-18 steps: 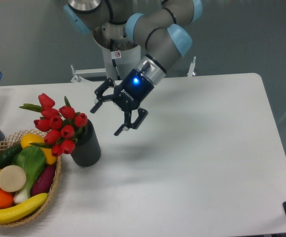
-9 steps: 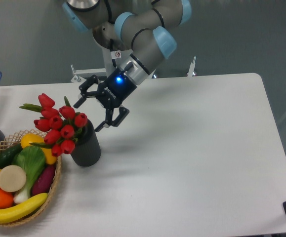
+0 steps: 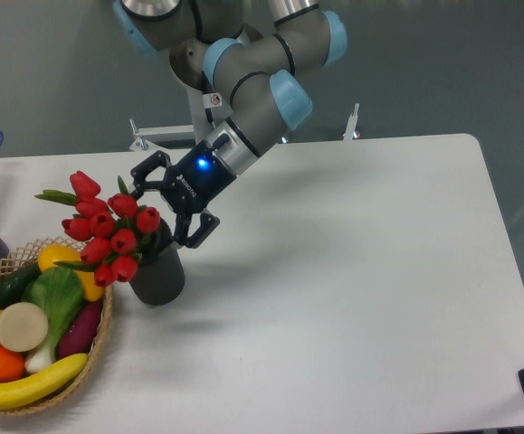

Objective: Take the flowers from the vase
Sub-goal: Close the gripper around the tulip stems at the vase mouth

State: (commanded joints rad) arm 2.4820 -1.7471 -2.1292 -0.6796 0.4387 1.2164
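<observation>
Red tulip flowers [image 3: 108, 231] in dark grey cylindrical vase [image 3: 159, 271], black gripper [image 3: 166, 204] spread wide beside the buds

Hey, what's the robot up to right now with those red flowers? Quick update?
Gripper open, beside the flowers, holding nothing. Flowers in the vase, leaning left over the basket. Nothing blocking.

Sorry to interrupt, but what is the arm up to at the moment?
The arm is reaching for the red flowers that stand in the dark grey vase beside the wicker basket of fruit and vegetables. Its gripper is open, with the fingers right next to the stems at the vase mouth. Nothing is gripped yet, and the flowers sit in the vase, leaning left.
</observation>
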